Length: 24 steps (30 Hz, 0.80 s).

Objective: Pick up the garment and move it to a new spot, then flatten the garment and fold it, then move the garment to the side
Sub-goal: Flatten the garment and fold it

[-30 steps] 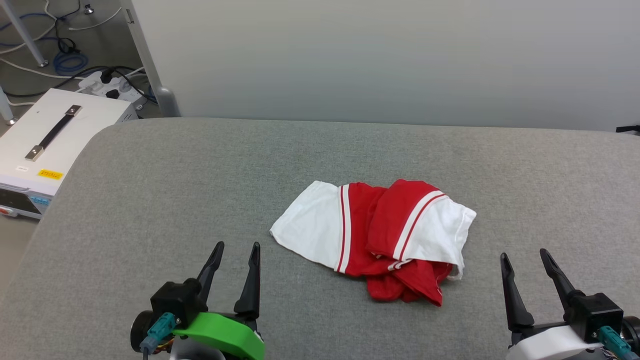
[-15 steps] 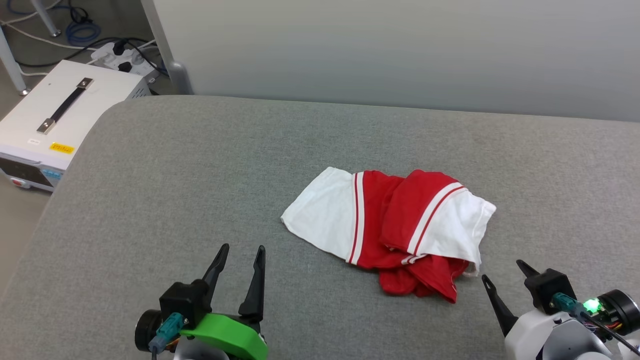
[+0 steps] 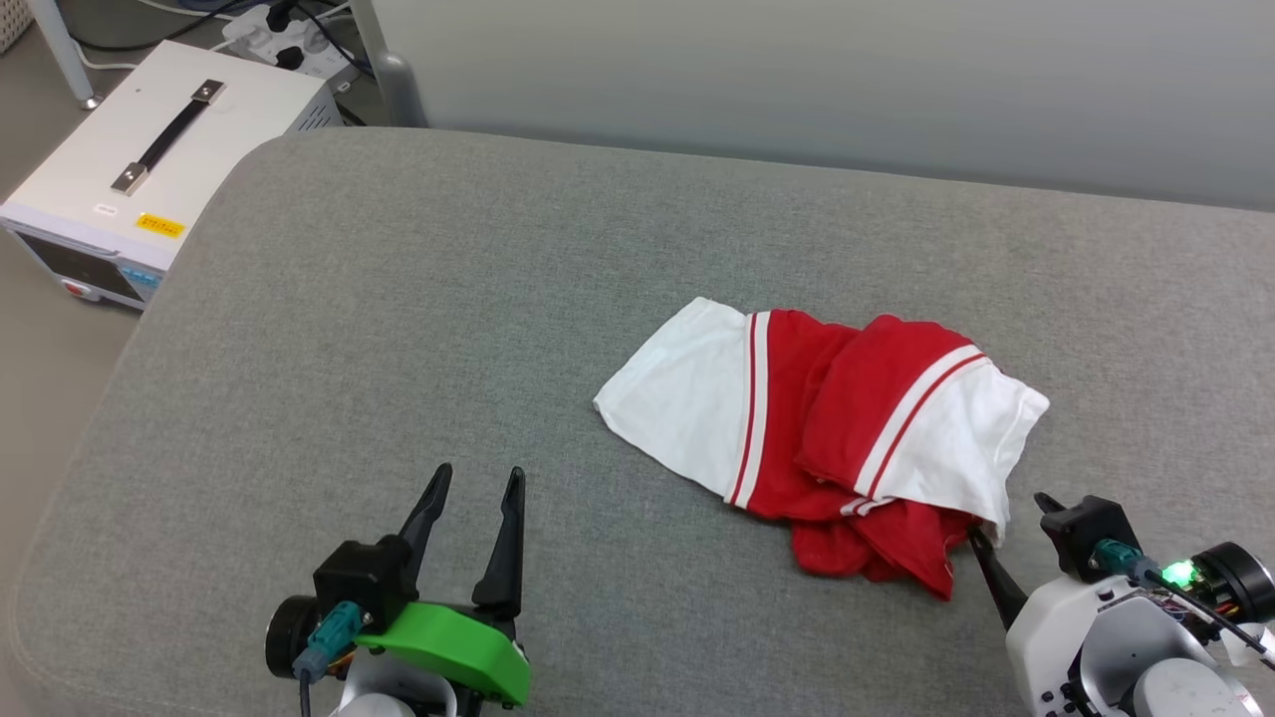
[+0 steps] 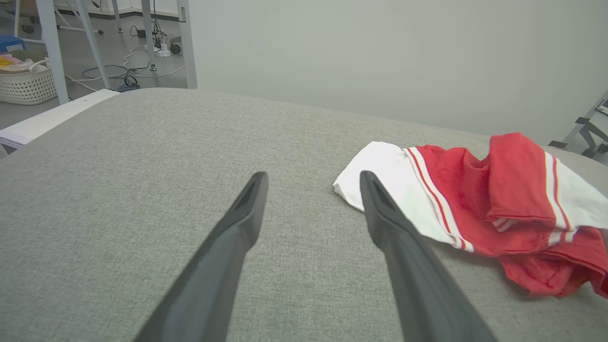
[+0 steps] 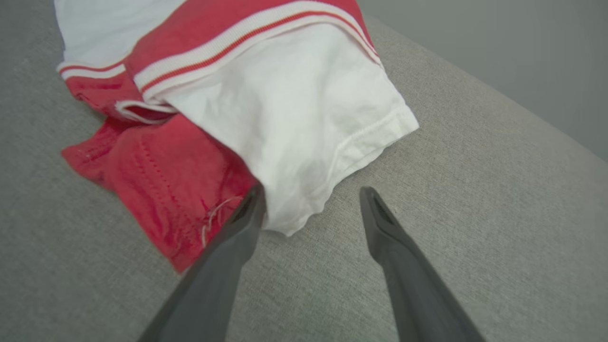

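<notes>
Broadly, the grey cloth-covered counter (image 3: 398, 299) carries everything. The whole head view has slid against a second ago, the white box (image 3: 169, 149) beyond the counter's far left corner now sitting higher in the picture. That is the camera turning, not the things moving.

The garment (image 3: 847, 418) lies crumpled right of the counter's middle, in the same heap as before. One white sleeve is spread to its left and the other is draped over the red body.

The real change is the right claw (image 5: 313, 190). A second ago it stood back with its fingers upright; now it has tipped forward to the garment's near right corner. Its jaws are wide, and the lower edge of the draped white sleeve (image 5: 294, 118) lies between them. One finger sits at the seam between the sleeve and the red hem (image 5: 161, 190), though whether it already presses the cloth is hard to tell.

The left claw (image 3: 479, 471) has sunk a little, with its jaws wide over bare counter, well apart from the garment.

This looks like the start of the first pick-up, with nothing gripped yet.
</notes>
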{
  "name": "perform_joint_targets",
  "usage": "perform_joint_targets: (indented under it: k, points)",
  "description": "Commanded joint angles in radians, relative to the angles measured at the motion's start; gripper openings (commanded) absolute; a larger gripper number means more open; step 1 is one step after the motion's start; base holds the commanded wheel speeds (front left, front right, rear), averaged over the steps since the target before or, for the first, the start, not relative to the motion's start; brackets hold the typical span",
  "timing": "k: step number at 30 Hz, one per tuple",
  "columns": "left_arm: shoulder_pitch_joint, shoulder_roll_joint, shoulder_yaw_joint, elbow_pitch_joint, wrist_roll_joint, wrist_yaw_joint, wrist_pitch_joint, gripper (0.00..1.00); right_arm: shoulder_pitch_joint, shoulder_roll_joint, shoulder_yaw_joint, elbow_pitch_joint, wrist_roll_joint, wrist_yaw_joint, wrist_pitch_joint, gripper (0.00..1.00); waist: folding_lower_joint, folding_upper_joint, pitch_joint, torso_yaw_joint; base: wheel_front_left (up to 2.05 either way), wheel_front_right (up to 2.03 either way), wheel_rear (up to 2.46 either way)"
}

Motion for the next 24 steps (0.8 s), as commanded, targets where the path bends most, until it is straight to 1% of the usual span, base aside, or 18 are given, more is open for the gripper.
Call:
perform_joint_targets:
  k: [1, 2, 3, 9, 12, 15, 20, 24]
  points:
    - [-0.02, -0.005, 0.003, 0.002, 0.009, -0.005, -0.006, 1.0, -0.018, 0.005, -0.004, 0.007, -0.002, -0.001, 0.0, 0.67, -0.0001, 0.0, 0.009, 0.007, 0.0, 0.0, 0.0]
    - [-0.021, -0.006, 0.003, 0.003, 0.009, -0.006, -0.006, 1.0, -0.02, 0.007, -0.005, 0.011, -0.003, -0.001, -0.002, 0.26, -0.0001, 0.0, 0.011, 0.007, 0.0, 0.0, 0.0]
    - [-0.021, -0.007, 0.005, 0.004, 0.01, -0.006, -0.006, 1.0, -0.022, 0.009, -0.007, 0.016, -0.005, -0.001, -0.004, 0.0, -0.0001, 0.0, 0.011, 0.007, 0.0, 0.0, 0.0]
    - [-0.015, -0.009, 0.018, 0.01, 0.014, -0.008, -0.006, 1.0, -0.017, 0.014, -0.025, 0.013, -0.022, -0.001, -0.017, 0.0, -0.0001, 0.0, -0.003, -0.015, 0.0, 0.0, 0.0]
    - [-0.011, -0.01, 0.021, 0.012, 0.017, -0.008, -0.006, 1.0, -0.001, -0.003, -0.04, -0.012, -0.03, -0.001, -0.018, 0.0, -0.0001, 0.0, -0.011, -0.035, 0.0, 0.0, 0.0]
    - [-0.011, -0.01, 0.021, 0.012, 0.018, -0.009, -0.006, 1.0, 0.025, -0.045, -0.068, -0.042, -0.037, -0.001, -0.011, 0.0, -0.0001, 0.0, -0.017, -0.057, 0.0, 0.0, 0.0]
    - [-0.018, -0.011, 0.017, 0.011, 0.017, -0.007, -0.006, 1.0, 0.077, -0.122, -0.127, -0.106, -0.059, -0.001, 0.041, 0.0, -0.0001, 0.0, -0.01, -0.083, 0.0, 0.0, 0.0]
    - [-0.029, -0.011, 0.011, 0.008, 0.013, -0.005, -0.006, 1.0, 0.107, -0.198, -0.183, -0.093, -0.074, -0.001, 0.063, 0.0, -0.0001, 0.0, 0.006, -0.09, 0.0, 0.0, 0.0]
